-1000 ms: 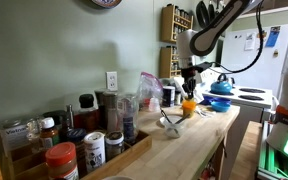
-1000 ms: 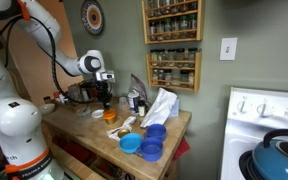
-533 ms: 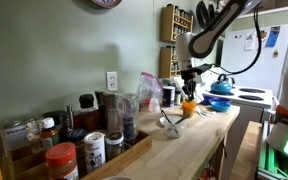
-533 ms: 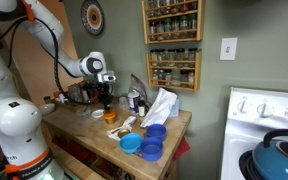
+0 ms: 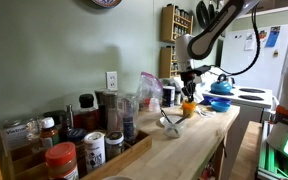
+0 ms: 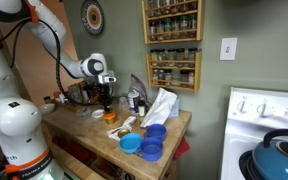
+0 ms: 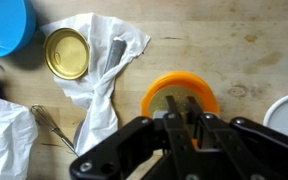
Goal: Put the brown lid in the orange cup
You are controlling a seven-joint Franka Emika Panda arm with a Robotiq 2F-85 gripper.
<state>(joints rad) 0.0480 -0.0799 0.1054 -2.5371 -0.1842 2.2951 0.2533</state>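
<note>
A home kitchen: wall spice rack [image 6: 172, 45], white stove [image 6: 254, 105] with a blue kettle [image 6: 282, 155], jars [image 5: 62, 160] crowding a wooden table [image 5: 184, 145].

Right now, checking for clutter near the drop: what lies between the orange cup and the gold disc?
In the wrist view, crumpled white wrapping lies between the orange cup and the gold disc.

We see the gripper [image 7: 180, 112] directly over the cup [image 7: 152, 97], fingertips inside its rim. The cup stands on the bench [image 7: 234, 40]. Left of it lies a crumpled wrapper [image 7: 114, 85] with a round lid [image 7: 67, 52] on it, and a bowl [image 7: 2, 22] beyond at the corner.
</note>
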